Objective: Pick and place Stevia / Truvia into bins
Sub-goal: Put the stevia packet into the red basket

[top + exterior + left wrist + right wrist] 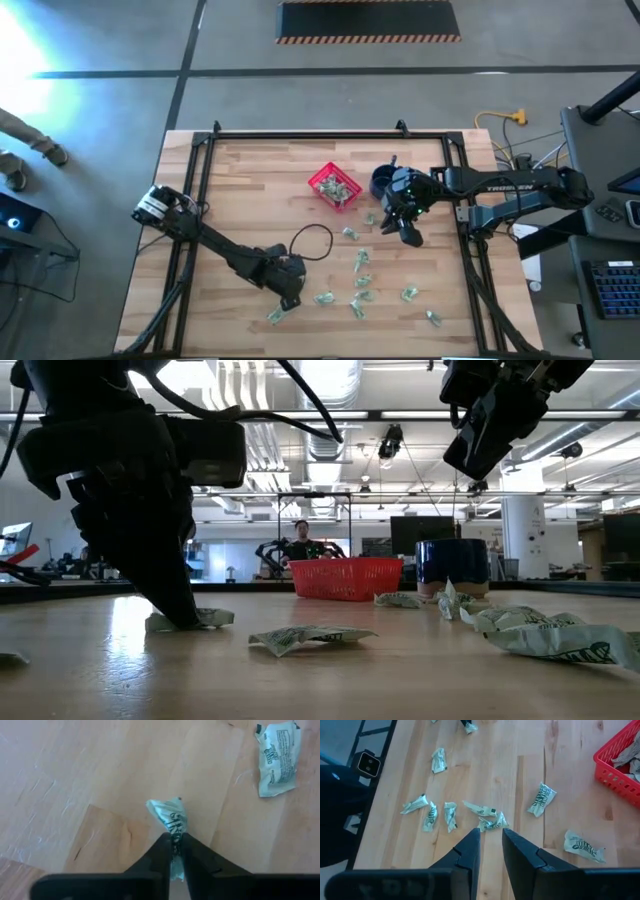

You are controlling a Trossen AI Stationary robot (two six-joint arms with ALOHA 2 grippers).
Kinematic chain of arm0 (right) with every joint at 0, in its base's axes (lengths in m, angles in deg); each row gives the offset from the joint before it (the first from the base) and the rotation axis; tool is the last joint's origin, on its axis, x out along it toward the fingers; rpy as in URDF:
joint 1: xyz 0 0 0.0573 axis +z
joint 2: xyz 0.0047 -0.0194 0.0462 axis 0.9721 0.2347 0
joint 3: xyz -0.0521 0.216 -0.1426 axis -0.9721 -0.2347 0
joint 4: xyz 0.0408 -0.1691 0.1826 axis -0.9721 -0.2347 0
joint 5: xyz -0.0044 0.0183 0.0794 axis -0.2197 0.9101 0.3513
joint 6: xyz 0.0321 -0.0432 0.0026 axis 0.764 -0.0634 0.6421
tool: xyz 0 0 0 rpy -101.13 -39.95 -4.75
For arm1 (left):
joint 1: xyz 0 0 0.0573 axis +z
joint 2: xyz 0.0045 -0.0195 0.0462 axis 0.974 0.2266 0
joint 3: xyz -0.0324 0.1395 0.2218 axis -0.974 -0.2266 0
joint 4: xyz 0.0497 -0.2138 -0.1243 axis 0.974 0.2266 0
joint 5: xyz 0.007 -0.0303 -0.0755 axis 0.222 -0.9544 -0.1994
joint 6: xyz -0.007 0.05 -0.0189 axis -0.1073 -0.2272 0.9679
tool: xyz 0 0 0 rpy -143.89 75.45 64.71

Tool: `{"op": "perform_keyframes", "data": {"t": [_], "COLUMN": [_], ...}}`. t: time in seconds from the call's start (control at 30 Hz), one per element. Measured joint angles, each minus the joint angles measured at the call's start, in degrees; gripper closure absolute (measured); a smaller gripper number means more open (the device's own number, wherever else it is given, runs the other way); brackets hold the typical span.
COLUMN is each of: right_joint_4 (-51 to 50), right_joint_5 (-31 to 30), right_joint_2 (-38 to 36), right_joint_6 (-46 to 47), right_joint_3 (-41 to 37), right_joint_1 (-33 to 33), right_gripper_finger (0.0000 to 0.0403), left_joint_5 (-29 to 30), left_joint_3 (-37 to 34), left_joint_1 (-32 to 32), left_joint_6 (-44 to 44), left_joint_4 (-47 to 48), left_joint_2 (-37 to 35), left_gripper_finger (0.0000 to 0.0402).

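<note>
Several pale green and white Stevia sachets (360, 285) lie scattered on the wooden table, and more fill the red basket (335, 187) at the far middle. My left gripper (288, 298) is down at the table near the front edge, shut on one crumpled sachet (169, 815). My right gripper (407, 232) hangs above the table just right of the basket, over loose sachets (492, 822). Its fingers stand apart with nothing between them. My left gripper pinches the sachet's middle between its two fingertips, and the paper is bunched up there. The fingers slant steeply down from the table's left. The sachet's ends lie on the table.
A dark blue mug (383, 182) stands right of the basket. A black cable loop (312, 240) hangs above the table near my left arm. A black frame (330, 137) rims the table. A person (301, 538) sits far behind in the room.
</note>
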Motion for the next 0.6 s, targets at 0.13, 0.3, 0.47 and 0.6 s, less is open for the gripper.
{"op": "perform_keyframes", "data": {"t": [0.13, 0.3, 0.47, 0.6], "right_joint_4": [0.01, 0.01, 0.1, 0.19], "right_joint_5": [0.0, 0.0, 0.0, 0.02], "right_joint_2": [0.0, 0.0, 0.0, 0.02], "right_joint_6": [0.15, 0.34, 0.66, 0.78], "right_joint_3": [0.0, 0.0, -0.04, -0.18], "right_joint_1": [0.0, 0.0, 0.0, 0.0], "right_gripper_finger": [0.033, 0.0328, 0.0334, 0.0334], "left_joint_5": [-0.69, -0.46, 0.69, 3.98], "left_joint_3": [0.75, 2.45, 3.89, 4.71], "left_joint_1": [0.34, 1.37, 4.11, 7.54], "left_joint_6": [0.05, -2.59, -7.82, -14.64], "left_joint_4": [-0.27, -0.04, 0.72, 1.4], "left_joint_2": [-0.08, -0.65, -2.75, -5.45], "left_gripper_finger": [0.0395, 0.0392, 0.0392, 0.0392]}}
